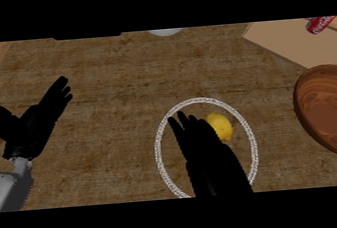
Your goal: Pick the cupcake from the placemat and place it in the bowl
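Step in hand looks like the reach, w/ nothing picked up yet: the right hand [208, 155] comes in from the lower edge and lies over the placemat [165, 131], an oval mat w/ a pale rim on the brown counter [109, 80], fingers straight and pointing up the view, so it's open and holding nothing. The cupcake [220, 126], a small yellow thing, sits on the mat just beside those fingers on their right side; can't tell if they touch it. The left hand [30, 122] rests open at the view's left, fingers up, well apart from the mat. The bowl [331, 110], dark wood, sits at the right edge, partly cut off, near the mat but not touching it. Next move, as I judge it: shift the right hand a bit to the right so the cupcake sits btwn thumb and fingers, close round it, lift, then carry it right to the bowl and let go over its hollow. Count: 1 cupcake, 1 placemat, 1 bowl, 2 hands. Also 1 tan board [299, 38] at top right w/ 1 red can [320, 24] lying on it, and 1 pale round thing [165, 32] at the top edge, too cut off to name
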